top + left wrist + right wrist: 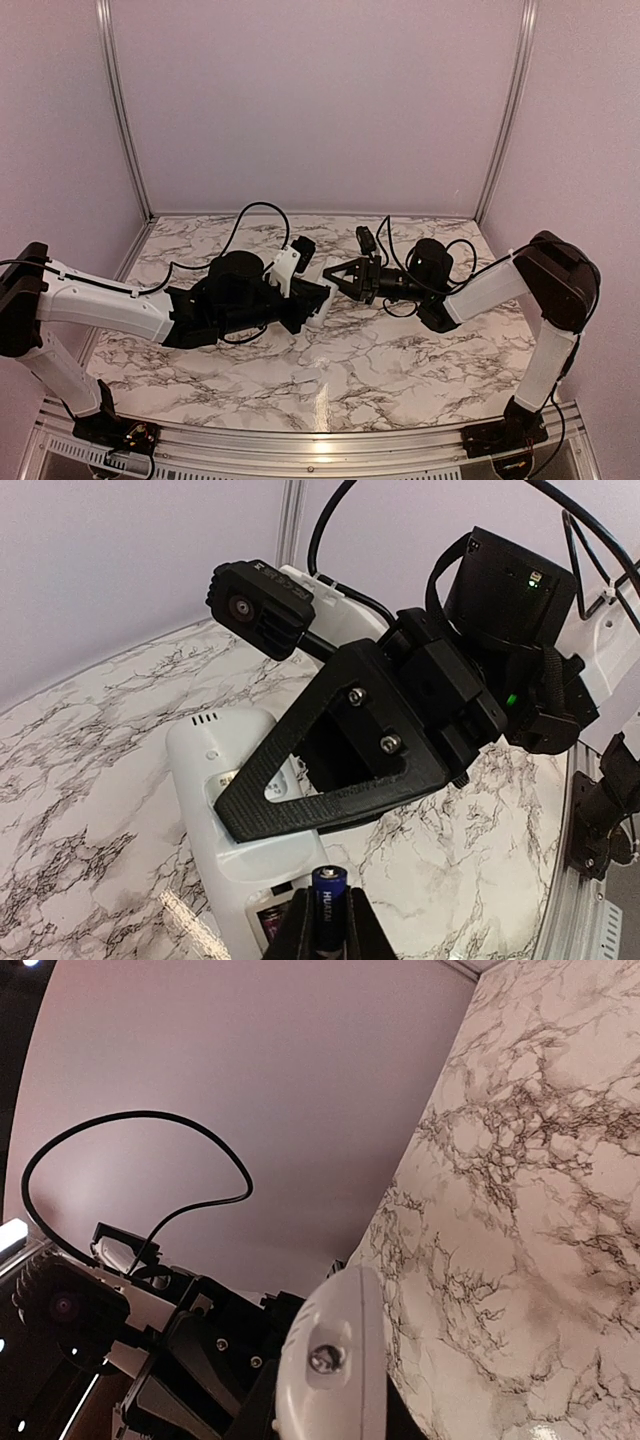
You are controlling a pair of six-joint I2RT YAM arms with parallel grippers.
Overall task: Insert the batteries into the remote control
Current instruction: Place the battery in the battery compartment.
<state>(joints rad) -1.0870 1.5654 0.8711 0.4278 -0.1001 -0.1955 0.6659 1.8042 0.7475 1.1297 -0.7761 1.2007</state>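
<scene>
The white remote control is held up above the marble, its battery bay open at the near end. One dark battery lies in the bay. My left gripper is shut on a blue battery, upright with its pale end up, just above the bay's edge. My right gripper is shut on the remote, with one black triangular finger across its back. In the right wrist view the remote's rounded end sits between the jaws. In the top view the remote lies between both grippers.
The marble table has pale walls at the back and sides and a metal rail at the near edge. The right wrist camera and its cables hang just above the remote. The left arm reaches in from the left.
</scene>
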